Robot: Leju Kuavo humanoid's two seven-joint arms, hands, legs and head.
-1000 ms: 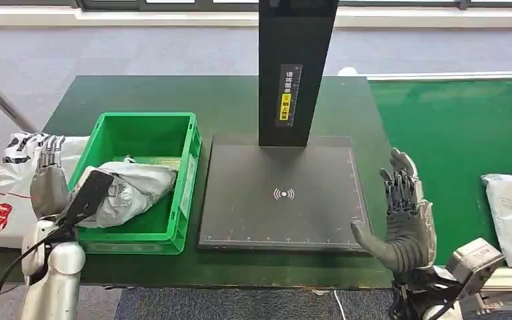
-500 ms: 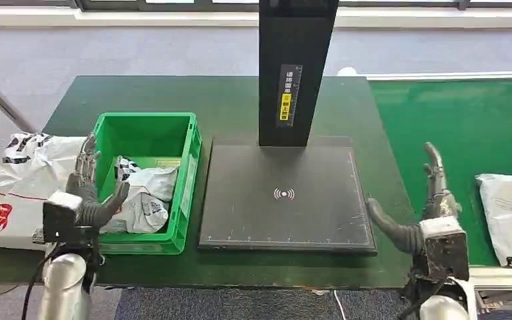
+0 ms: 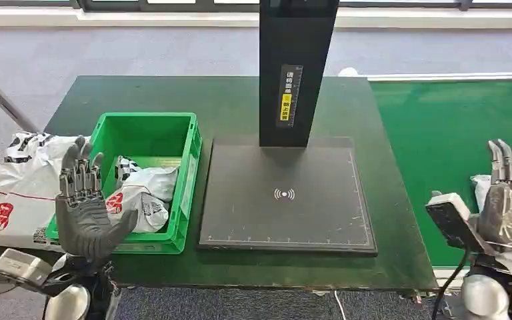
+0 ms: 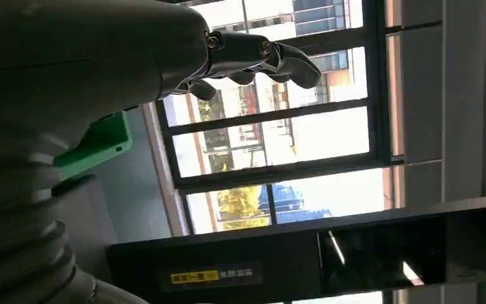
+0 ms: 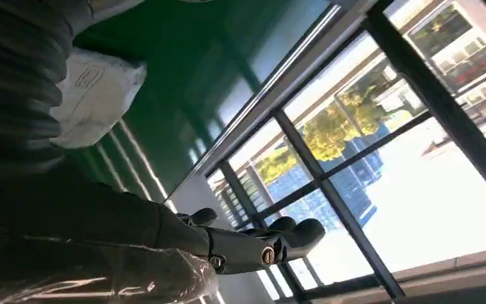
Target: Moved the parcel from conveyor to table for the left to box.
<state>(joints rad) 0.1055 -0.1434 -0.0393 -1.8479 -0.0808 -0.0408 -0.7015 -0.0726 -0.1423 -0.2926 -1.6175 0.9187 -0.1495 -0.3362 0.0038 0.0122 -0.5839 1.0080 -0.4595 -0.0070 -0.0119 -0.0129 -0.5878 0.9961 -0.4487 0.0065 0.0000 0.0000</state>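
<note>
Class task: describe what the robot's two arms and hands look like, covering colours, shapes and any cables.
The left robot hand is dark grey with a thick thumb and silvery jointed fingers. The right robot hand looks lighter grey. Each sits on a rounded silver arm, with a boxy wrist camera and a black cable trailing below.

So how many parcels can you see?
3: one white parcel in the green bin, one white parcel left of the bin, one parcel on the conveyor, mostly hidden behind the right hand.
</note>
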